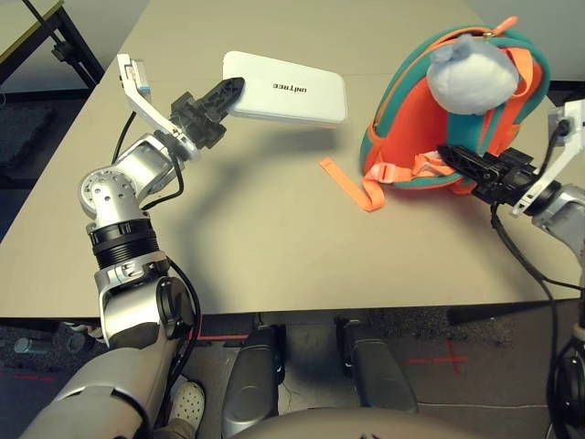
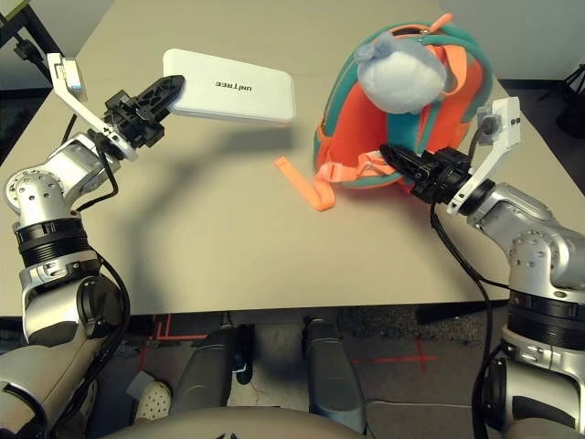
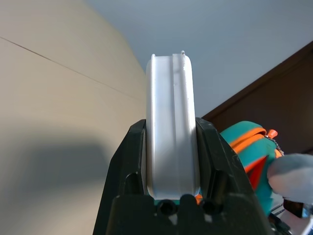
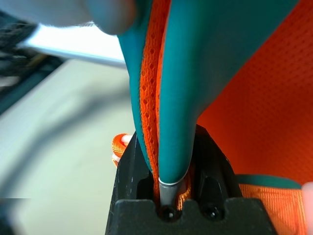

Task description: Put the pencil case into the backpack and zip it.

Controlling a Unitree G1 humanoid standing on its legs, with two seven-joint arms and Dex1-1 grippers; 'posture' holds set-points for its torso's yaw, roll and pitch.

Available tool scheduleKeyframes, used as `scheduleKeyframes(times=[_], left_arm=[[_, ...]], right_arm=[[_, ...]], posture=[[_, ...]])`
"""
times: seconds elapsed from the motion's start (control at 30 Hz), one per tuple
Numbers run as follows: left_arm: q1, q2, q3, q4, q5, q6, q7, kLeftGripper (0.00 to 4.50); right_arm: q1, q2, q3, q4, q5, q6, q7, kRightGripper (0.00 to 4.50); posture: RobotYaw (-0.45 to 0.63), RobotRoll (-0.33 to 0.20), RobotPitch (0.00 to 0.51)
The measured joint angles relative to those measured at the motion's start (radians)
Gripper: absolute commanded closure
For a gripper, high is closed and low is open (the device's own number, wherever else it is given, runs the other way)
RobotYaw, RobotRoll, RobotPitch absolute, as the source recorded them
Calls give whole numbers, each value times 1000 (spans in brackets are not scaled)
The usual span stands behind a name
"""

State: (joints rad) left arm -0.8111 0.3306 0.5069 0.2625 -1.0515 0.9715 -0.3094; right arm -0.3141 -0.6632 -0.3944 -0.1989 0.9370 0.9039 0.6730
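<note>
White pencil case (image 1: 285,89), dark lettering up, pinched by one end in the left claw (image 3: 171,196), one finger on each broad side; held above the table (image 1: 274,229), shadow below it. Backpack (image 1: 416,119), orange and teal, well apart from that claw, standing at the right claw (image 4: 166,196), which pinches its teal-and-orange edge. Grey-white plush charm (image 1: 472,76) beyond the right claw; loose orange strap (image 1: 352,186) on the table, on that claw's left.

Step in hand, as judged: case gripped, backpack steadied, insertion not yet done. Next move: carry the case across to the backpack's opening, right claw keeping the edge firm; zipping after.

Pale table under both claws, a seam across its far part. Floor nearer the robot: red tape marks (image 1: 439,358), a light perforated clog (image 1: 188,403).
</note>
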Motion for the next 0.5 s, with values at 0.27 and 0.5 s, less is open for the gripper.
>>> scheduleKeyframes(times=[0.27,0.5], left_arm=[[-1,1,-17,34,18,-18,-21,3143],[-27,8,-34,44,25,-21,-56,3143]], right_arm=[[69,-23,-14,-75,151,98,7,3702],[71,4,11,-75,82,27,-14,3702]], posture=[[-174,0,144],[-176,0,144]])
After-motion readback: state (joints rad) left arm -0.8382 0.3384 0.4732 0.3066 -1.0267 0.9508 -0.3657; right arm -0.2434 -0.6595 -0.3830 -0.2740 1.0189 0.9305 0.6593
